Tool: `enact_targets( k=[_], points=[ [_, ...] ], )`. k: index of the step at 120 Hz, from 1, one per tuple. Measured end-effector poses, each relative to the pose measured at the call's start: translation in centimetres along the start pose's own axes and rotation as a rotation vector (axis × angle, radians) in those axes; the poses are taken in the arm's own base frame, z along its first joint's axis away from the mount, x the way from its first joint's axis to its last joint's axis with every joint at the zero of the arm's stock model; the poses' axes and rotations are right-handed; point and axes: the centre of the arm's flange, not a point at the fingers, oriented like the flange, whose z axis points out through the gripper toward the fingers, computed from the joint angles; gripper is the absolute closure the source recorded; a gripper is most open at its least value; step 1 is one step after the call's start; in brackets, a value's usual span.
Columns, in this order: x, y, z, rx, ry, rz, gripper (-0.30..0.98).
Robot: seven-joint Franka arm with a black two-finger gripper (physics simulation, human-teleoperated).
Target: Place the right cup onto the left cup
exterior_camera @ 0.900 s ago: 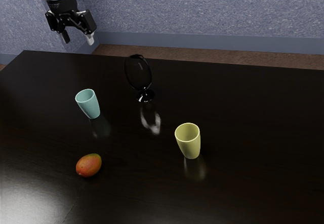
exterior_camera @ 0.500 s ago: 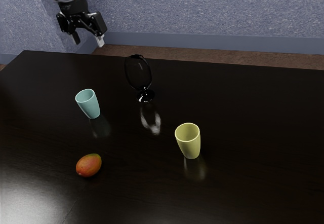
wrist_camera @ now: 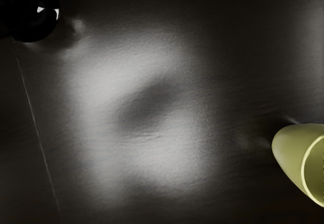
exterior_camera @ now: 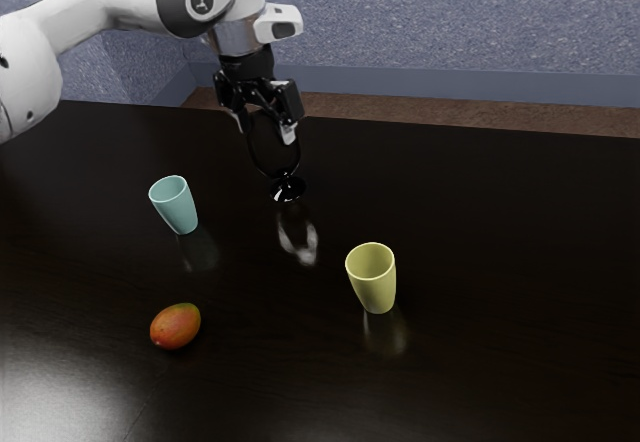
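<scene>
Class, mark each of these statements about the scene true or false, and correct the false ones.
1. The yellow cup and the teal cup both stand upright. True.
2. The yellow cup is nested in the teal cup. False: they stand well apart.
3. The mango lies on the table. True.
4. The gripper is closed on the mango. False: its fingers are open, away from the mango.
5. The wine glass lies on its side. False: it stands on its foot.
</scene>
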Motion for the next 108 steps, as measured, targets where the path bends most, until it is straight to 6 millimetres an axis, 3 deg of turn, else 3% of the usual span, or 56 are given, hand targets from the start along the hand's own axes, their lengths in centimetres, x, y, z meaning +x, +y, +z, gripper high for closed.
enact_targets(
  k=[35, 51, 85, 108],
  points=[
    [-1.9, 8.3, 1.6, 0.001, 0.007, 0.108, 0.0],
    [-2.6, 10.6, 2.5, 0.002, 0.003, 0.133, 0.0],
    [-2.0, 10.7, 7.8, -0.007, -0.036, 0.101, 0.0],
    [-1.1, 10.9, 10.3, -0.029, -0.048, 0.06, 0.0]
  ],
)
